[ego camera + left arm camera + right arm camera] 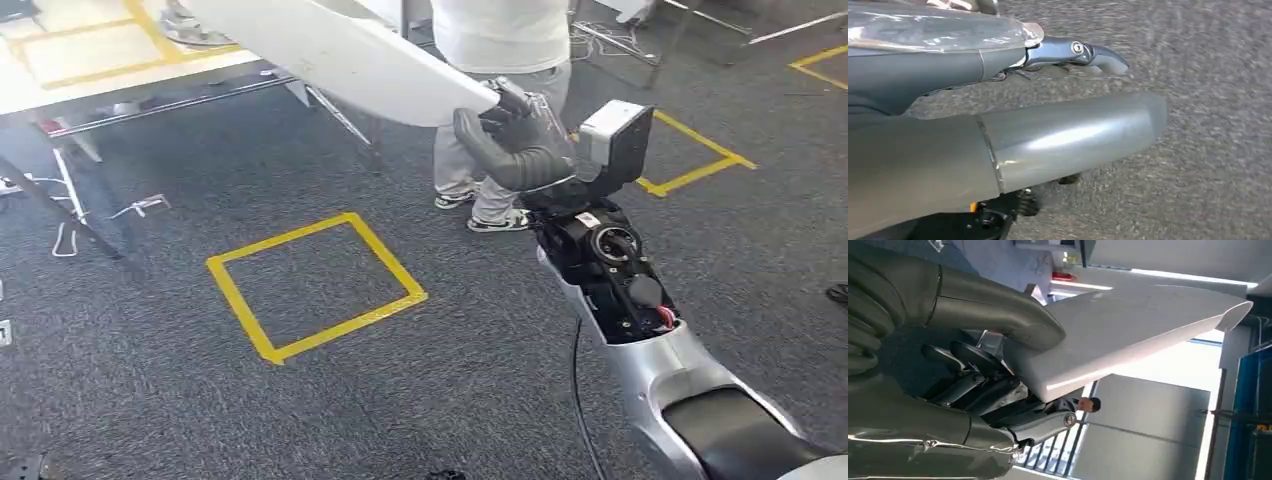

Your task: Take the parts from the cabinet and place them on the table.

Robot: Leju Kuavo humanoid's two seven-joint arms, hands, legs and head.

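Right hand (pixel 520 140) grips one end of the long white curved panel part (pixel 340 50), thumb and dark fingers (pixel 993 390) pinching it in the air above the grey carpet floor (pixel 400 380). The part's far end is cut off by the frame near the pale table (pixel 60 70). Person (pixel 500 40) behind, partly hidden. Left hand (pixel 998 140) hangs over the carpet, fingers apart, holding nothing.

One long white part (pixel 340 50) is hanging in the air toward eleven o'clock, and one right hand (pixel 520 135) is gripping its near end. One left hand (pixel 998 125) is hanging over the grey carpet. One person (pixel 500 40) is standing at twelve o'clock, with two sneakers (pixel 497 221) showing. One worktop (pixel 100 60) is sitting at ten o'clock, marked with yellow tape. On the floor, three taped yellow outlines are showing: one full square (pixel 315 285) at the centre, one corner (pixel 700 160) at two o'clock, one more (pixel 820 65) far right.
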